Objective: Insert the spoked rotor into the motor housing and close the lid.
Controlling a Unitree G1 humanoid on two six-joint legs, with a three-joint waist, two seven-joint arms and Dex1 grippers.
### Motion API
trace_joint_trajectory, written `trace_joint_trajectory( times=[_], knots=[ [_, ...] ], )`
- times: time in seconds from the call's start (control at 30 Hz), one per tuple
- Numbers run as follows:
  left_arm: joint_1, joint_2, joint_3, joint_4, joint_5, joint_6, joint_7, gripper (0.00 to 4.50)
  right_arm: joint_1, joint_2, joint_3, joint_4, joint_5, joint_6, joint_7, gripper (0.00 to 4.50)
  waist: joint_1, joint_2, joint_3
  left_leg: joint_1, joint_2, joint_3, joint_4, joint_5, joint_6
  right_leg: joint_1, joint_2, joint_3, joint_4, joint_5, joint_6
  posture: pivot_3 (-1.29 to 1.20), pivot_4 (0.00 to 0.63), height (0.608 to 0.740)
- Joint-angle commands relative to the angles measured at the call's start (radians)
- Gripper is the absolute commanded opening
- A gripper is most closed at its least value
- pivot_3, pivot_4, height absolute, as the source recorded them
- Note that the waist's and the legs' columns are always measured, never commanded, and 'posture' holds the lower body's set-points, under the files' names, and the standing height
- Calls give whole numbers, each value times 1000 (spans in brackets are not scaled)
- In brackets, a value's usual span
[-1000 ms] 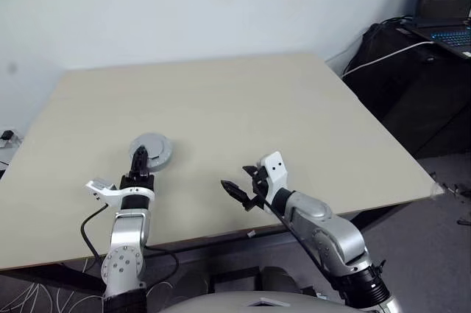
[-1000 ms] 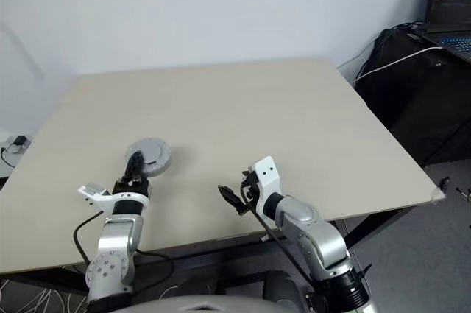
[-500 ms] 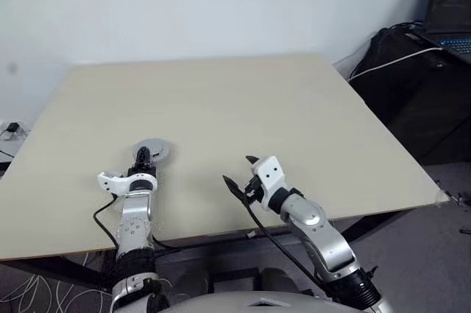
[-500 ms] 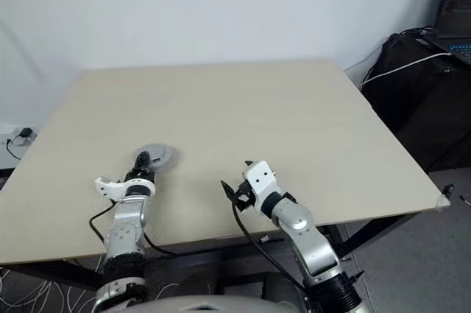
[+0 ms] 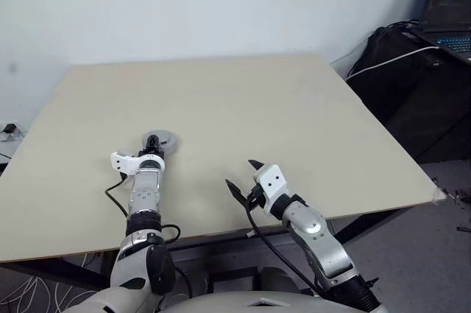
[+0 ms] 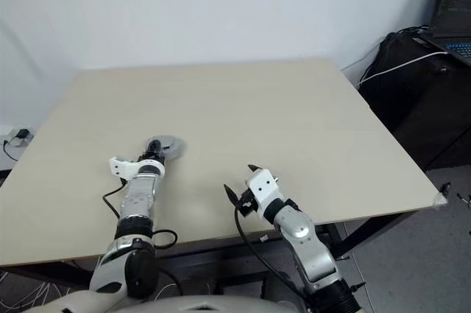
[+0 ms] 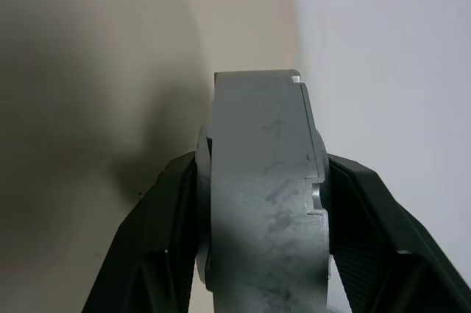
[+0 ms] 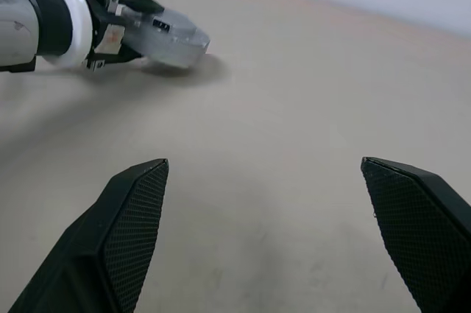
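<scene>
Beige tabletop [image 5: 243, 99] fills most of the left eye view, with a white wall behind it and a dark stand at the upper right carrying a laptop [image 5: 447, 5] whose screen text is too small to read. Left of centre, the left gripper [image 5: 153, 152] holds a round grey disc, the motor housing [image 5: 159, 141], low at the table. A second ago the housing sat larger and nearer the frame's left; now the left arm reaches further up the frame and the disc looks lower, so I judge it is being set down. Right of centre near the lower edge, the right gripper [image 5: 243, 178] hangs over bare table with nothing in it.

In the right eye view the same layout shows: housing at left of centre, empty right gripper at lower centre.

In the left wrist view the housing [image 7: 265, 195] stands edge-on at centre, both black fingers [image 7: 169, 239] pressed against its flat faces, about half spread. Whether its lid is shut I cannot tell. No rotor is visible, so insertion cannot be confirmed.

In the right wrist view the two fingers [image 8: 129, 224] stand wide apart at the lower corners, holding nothing; the housing [image 8: 173, 33] lies at upper left, in the left gripper [image 8: 121, 15].

No brand or label is legible anywhere.
</scene>
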Motion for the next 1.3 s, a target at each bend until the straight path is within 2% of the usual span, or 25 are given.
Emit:
trace_joint_trajectory(
  times=[0.03,0.1,0.33,0.37,0.6,0.77,0.9,0.97,1.03,1.13,1.3],
  knots=[
    [-69,10,12,13,47,-30,20,2092,-9,8,-22,-21,-3,-34,2,4500,0,0,0,0,0,0,0,0,0,0,0,0,0,0,0,0,0,740],
    [-71,4,19,25,67,-33,43,2092,-8,11,-27,-21,-2,-30,2,4500,1,0,0,0,1,-1,0,0,0,0,0,0,0,0,0,0,0,740],
    [-8,-40,10,-34,128,10,112,4382,-11,21,-27,-17,-4,-22,2,4500,-1,2,-3,2,1,0,1,0,0,1,0,1,0,1,1,0,0,740],
    [15,-54,1,-64,136,25,125,4445,-13,23,-27,-16,-5,-21,1,4500,-3,2,-3,3,1,0,0,0,0,2,0,1,0,1,1,0,0,740],
    [216,-170,-64,-336,146,174,242,4445,-23,32,-25,-12,-4,-11,7,4500,-3,6,-7,11,0,2,-1,-4,7,6,-2,3,0,0,1,0,0,740],
    [386,-220,-141,-551,131,327,324,4445,-22,33,-31,-19,11,17,20,4500,-11,6,-8,12,1,3,0,-4,7,7,-2,3,1,-3,6,0,0,740],
    [551,-209,-244,-760,104,435,354,4445,3,45,-58,-39,33,55,5,4500,-24,9,-12,14,1,4,-4,-5,7,7,-3,4,1,-4,4,0,0,740],
    [633,-162,-322,-872,134,449,313,4445,23,54,-79,-49,26,63,-24,4500,-23,12,-14,15,1,5,-5,-7,8,8,-5,4,1,-5,3,0,0,740],
    [722,-76,-432,-985,252,414,252,4445,47,59,-104,-54,1,48,-68,4500,-21,12,-14,15,0,5,-5,-8,6,7,-5,3,1,-9,2,0,0,740],
    [814,16,-549,-1059,451,301,172,4445,79,70,-137,-55,-12,22,-117,4500,-14,12,-13,14,0,5,-5,-10,3,8,-6,4,1,-12,-1,0,0,740],
    [876,40,-604,-1042,711,56,150,4445,137,75,-158,-55,-72,-58,-195,4500,-9,16,-10,14,1,4,-5,-9,2,7,-6,2,2,-12,0,0,0,740]
  ],
)
